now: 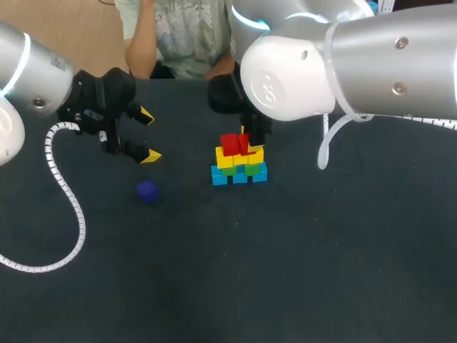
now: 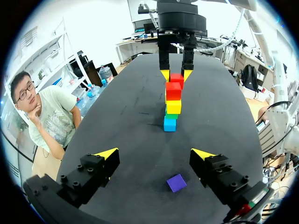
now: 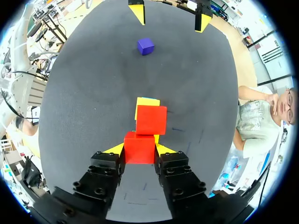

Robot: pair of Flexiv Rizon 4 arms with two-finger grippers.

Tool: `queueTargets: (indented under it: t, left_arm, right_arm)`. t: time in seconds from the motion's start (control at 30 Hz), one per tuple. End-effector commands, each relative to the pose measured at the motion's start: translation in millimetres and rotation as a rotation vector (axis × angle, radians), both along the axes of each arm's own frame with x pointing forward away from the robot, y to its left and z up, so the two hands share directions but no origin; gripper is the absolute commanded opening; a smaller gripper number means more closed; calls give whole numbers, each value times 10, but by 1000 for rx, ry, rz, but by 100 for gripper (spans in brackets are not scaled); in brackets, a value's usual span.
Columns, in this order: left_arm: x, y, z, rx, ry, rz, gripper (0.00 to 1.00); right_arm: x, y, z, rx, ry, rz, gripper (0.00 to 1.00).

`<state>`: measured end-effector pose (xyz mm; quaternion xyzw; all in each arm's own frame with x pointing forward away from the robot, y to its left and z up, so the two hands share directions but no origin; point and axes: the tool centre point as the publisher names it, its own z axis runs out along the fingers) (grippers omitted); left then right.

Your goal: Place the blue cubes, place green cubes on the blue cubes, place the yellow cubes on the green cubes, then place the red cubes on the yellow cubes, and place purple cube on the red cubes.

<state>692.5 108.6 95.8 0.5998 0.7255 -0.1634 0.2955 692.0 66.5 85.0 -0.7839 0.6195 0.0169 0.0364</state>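
Observation:
The stack [image 1: 239, 163] stands mid-table: blue cubes [image 1: 239, 175] at the bottom, green above them, then yellow cubes [image 1: 239, 157], with a red cube [image 1: 231, 145] on top. My right gripper [image 3: 139, 149] is opening around a second red cube [image 3: 139, 148], level with the first red cube [image 3: 151, 120] and right beside it. The left wrist view shows the second red cube [image 2: 177, 78] between the right gripper's yellow tips. A purple cube [image 1: 147, 191] lies alone on the table, left of the stack. My left gripper [image 1: 148, 136] hangs open above and behind the purple cube [image 2: 176, 183], holding nothing.
A white coiled cable [image 1: 68, 207] from my left arm trails over the left part of the dark table [image 1: 285, 271]. My right arm's large white joint [image 1: 285, 71] hangs over the back of the table and hides part of its gripper in the head view.

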Motion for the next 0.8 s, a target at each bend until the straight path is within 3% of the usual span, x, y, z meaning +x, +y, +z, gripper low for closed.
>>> queueTargets:
  t: [0.03, 0.13, 0.17, 0.47, 0.8]
  left_arm:
    - [6, 9, -9, -3, -1, -3, 100]
    - [6, 9, -9, -3, -1, -3, 100]
    - [6, 9, -9, -3, -1, -3, 100]
    - [6, 9, -9, -3, -1, -3, 100]
    - [6, 9, -9, -3, -1, -3, 100]
  right_arm:
    - [10, 1, -2, 2, 2, -2, 77]
    - [11, 0, -3, 4, 2, -2, 90]
    - [12, 1, -2, 4, 1, -2, 100]
    - [26, -16, 27, 16, -9, -8, 100]
    - [22, -185, 181, 47, -67, -35, 100]
